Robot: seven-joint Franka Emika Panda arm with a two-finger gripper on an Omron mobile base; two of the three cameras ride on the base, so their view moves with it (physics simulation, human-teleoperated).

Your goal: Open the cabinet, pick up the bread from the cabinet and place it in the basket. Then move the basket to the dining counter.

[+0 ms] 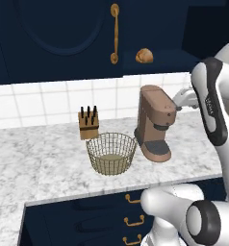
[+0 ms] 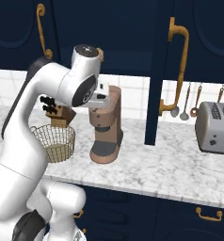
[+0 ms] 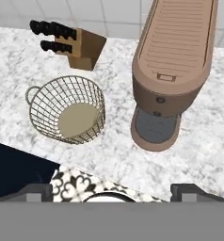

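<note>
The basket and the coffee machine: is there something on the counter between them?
No. Between the basket and the coffee machine lies only bare marble counter, clearest in the hand view. The knife block stands behind the basket, not between them.

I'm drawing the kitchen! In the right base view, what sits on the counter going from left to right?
knife block → basket → coffee machine → toaster

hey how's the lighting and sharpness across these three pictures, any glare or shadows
Left base view: even, flat light, no glare; the basket looks slightly soft and the coffee machine casts little shadow. Right base view: equally flat, the toaster shows no hot spots. Hand view: sharpest, the knife block is crisp, with no visible blur.
</note>
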